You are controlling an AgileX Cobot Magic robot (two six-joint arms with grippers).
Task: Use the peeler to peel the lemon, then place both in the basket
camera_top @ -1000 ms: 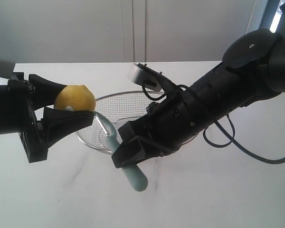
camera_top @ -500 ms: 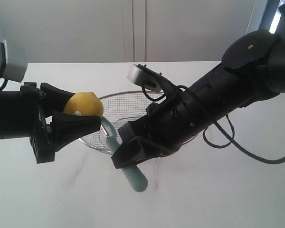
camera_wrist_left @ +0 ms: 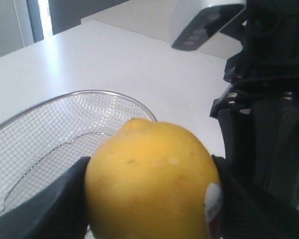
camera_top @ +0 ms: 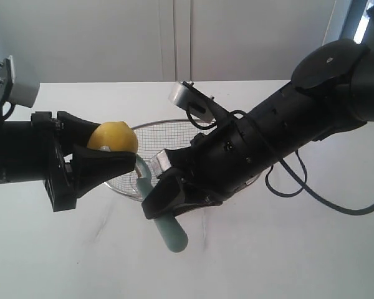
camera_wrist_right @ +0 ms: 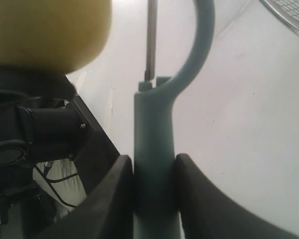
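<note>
My left gripper (camera_top: 106, 154) is shut on the yellow lemon (camera_top: 114, 137), held in the air at the left rim of the wire basket (camera_top: 168, 134). In the left wrist view the lemon (camera_wrist_left: 149, 181) fills the space between both fingers, its red-and-white sticker (camera_wrist_left: 214, 205) against one finger. My right gripper (camera_top: 174, 202) is shut on the teal-green handle of the peeler (camera_top: 172, 232). The peeler's curved head (camera_top: 141, 167) points up toward the lemon. In the right wrist view the handle (camera_wrist_right: 154, 164) sits tight between both pads, and the lemon (camera_wrist_right: 50, 32) hangs just beyond the blade (camera_wrist_right: 150, 40).
The silver mesh basket (camera_wrist_left: 55, 129) rests on the white table behind and under both grippers. The bulky right arm (camera_top: 287, 131) stretches over the basket's right side. A white wall stands at the back.
My left gripper has carried the lemon rightward, toward the basket and the peeler's head. The right gripper has shifted slightly left and tilted with the peeler.
</note>
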